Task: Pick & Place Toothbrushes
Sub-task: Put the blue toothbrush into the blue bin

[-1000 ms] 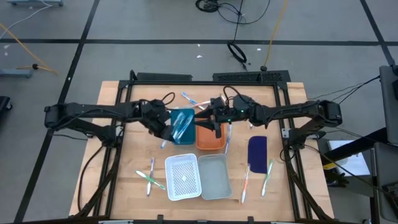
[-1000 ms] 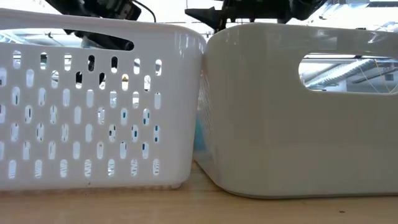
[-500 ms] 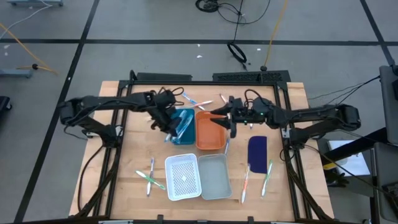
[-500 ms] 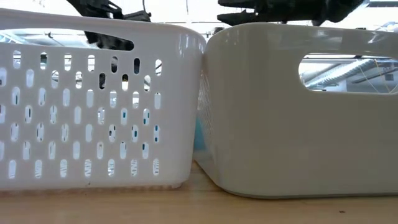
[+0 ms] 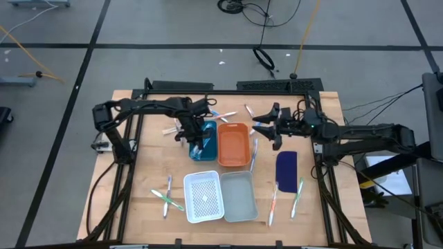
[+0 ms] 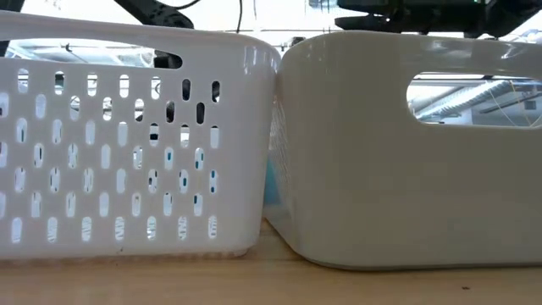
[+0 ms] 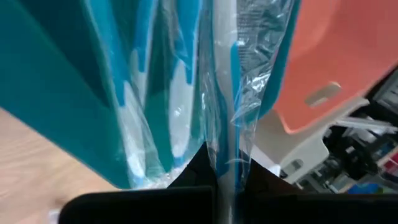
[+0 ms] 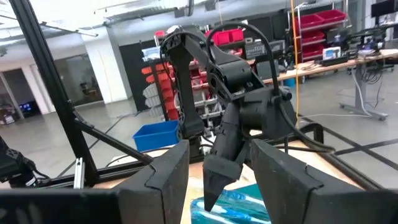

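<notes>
A teal tray (image 5: 205,140) holds several clear-wrapped toothbrushes (image 7: 168,106). My left gripper (image 5: 194,140) is over this tray and is shut on one wrapped toothbrush (image 7: 225,93). An orange tray (image 5: 234,146) sits just right of the teal one. My right gripper (image 5: 268,128) hovers open, to the right of the orange tray, holding nothing. Loose toothbrushes lie on the table at the near left (image 5: 167,197), the near right (image 5: 297,196) and the far middle (image 5: 215,112). My left gripper pinches a clear-wrapped toothbrush between its two fingers at the end nearest them (image 7: 226,167). The toothbrush runs straight out ahead along the fingers, and its far part (image 7: 222,37) lies among the others in the teal tray. The gripper slants down from the table's left.
A white perforated basket (image 5: 203,197) and a grey basket (image 5: 240,196) stand side by side near the table's near edge and fill the low view. A dark blue flat oblong piece (image 5: 286,168) lies right of them. Another toothbrush (image 5: 273,202) lies beside the grey basket.
My right gripper has drawn back toward the table's right edge, from over the orange tray to a spot beside it. My left gripper has shifted a little to the right over the teal tray, and its arm has swung in closer to the table.
</notes>
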You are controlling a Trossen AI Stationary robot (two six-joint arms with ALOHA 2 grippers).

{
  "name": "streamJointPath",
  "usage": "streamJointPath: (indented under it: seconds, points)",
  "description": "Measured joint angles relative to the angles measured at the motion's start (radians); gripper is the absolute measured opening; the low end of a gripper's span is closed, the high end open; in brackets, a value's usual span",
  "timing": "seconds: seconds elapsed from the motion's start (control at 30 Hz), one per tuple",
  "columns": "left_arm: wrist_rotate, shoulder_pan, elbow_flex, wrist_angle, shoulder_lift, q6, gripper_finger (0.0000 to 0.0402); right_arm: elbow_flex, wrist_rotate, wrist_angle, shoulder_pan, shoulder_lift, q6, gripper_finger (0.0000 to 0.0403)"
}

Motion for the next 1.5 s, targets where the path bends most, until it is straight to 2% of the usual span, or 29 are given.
streamJointPath:
  seconds: [0.3, 0.77, 0.9, 1.1, 1.27, 1.4, 1.5]
  points:
    - [-0.008, 0.008, 0.032, -0.066, 0.052, -0.011, 0.0005, -0.06, 0.0, 0.0, -0.041, -0.086, 0.006, 0.0164]
    - [-0.017, -0.009, 0.03, -0.058, 0.051, -0.006, 0.0009, -0.061, -0.003, 0.0, -0.066, -0.095, 0.001, 0.0164]
    - [-0.019, -0.004, 0.03, -0.057, 0.051, -0.006, 0.0041, -0.061, -0.004, 0.0, -0.066, -0.094, 0.001, 0.0164]
    - [-0.016, 0.005, 0.03, -0.057, 0.051, -0.006, 0.0115, -0.061, -0.004, 0.0, -0.066, -0.094, 0.008, 0.0164]
    - [0.027, 0.006, 0.051, -0.075, 0.05, 0.009, 0.0169, -0.061, -0.004, 0.0, -0.066, -0.094, 0.008, 0.0164]
    - [0.031, 0.011, 0.093, -0.086, 0.01, 0.016, 0.019, -0.06, -0.005, 0.0, -0.066, -0.094, 0.008, 0.0164]
    - [-0.034, 0.015, 0.116, -0.086, -0.045, -0.004, 0.0192, -0.06, -0.005, -0.001, -0.066, -0.094, 0.008, 0.0164]
